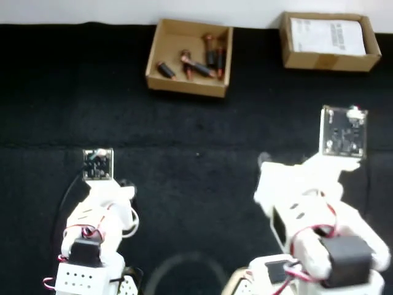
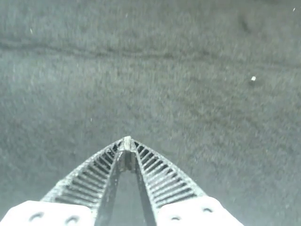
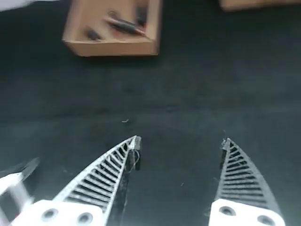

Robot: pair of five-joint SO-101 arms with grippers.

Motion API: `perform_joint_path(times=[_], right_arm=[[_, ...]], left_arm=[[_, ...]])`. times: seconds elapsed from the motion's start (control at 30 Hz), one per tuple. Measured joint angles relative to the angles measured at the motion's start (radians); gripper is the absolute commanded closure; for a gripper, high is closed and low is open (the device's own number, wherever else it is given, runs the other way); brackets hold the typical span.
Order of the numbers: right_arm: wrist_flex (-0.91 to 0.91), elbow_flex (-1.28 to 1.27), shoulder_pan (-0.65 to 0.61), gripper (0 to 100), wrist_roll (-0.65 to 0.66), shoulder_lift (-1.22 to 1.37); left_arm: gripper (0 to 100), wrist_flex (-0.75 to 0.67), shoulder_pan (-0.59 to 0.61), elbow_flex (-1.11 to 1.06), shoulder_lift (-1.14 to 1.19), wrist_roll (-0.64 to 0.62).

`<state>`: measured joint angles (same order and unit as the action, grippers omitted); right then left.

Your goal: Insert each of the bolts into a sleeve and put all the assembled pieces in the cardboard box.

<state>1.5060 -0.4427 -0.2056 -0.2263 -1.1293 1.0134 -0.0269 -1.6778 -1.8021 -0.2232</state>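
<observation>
Two arms [image 1: 101, 212] (right jaws apart); two boxes [image 1: 184, 86], one holding bolts [image 1: 199, 66].

High view: fixed overhead on the robot's side, looking down and forward across the black table [image 1: 196, 184]. The cardboard box [image 1: 190, 89] and a second box [image 1: 325, 60] sit at the far edge. Left wrist view: very near the table, pointing down past the left gripper [image 2: 126, 143]. Right wrist view: higher up, facing forward past the right gripper [image 3: 181, 141]. It shares both boxes and the table's far strip with the high view.
</observation>
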Motion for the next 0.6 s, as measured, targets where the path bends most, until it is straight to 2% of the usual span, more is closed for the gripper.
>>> perform_joint_path(times=[0.13, 0.23, 0.33, 0.5, 0.6], right_arm=[[-0.236, -0.390, 0.126, 74.9, 0.029, -0.163], [-0.373, -0.647, 0.140, 74.9, 0.132, -0.288], [-0.474, -0.885, 0.146, 74.9, 0.201, -0.404], [-0.512, -1.195, 0.146, 74.9, 0.219, -0.559], [-0.474, -1.227, 0.146, 74.9, 0.219, -0.626]], left_arm=[[98, 0.052, 0.009, 0.000, 0.000, 0.002], [98, 0.064, 0.058, 0.000, 0.000, 0.012], [99, 0.069, 0.075, 0.000, 0.000, 0.095], [99, 0.109, 0.078, 0.000, 0.000, 0.153], [99, 0.173, 0.078, 0.000, 0.000, 0.160]])
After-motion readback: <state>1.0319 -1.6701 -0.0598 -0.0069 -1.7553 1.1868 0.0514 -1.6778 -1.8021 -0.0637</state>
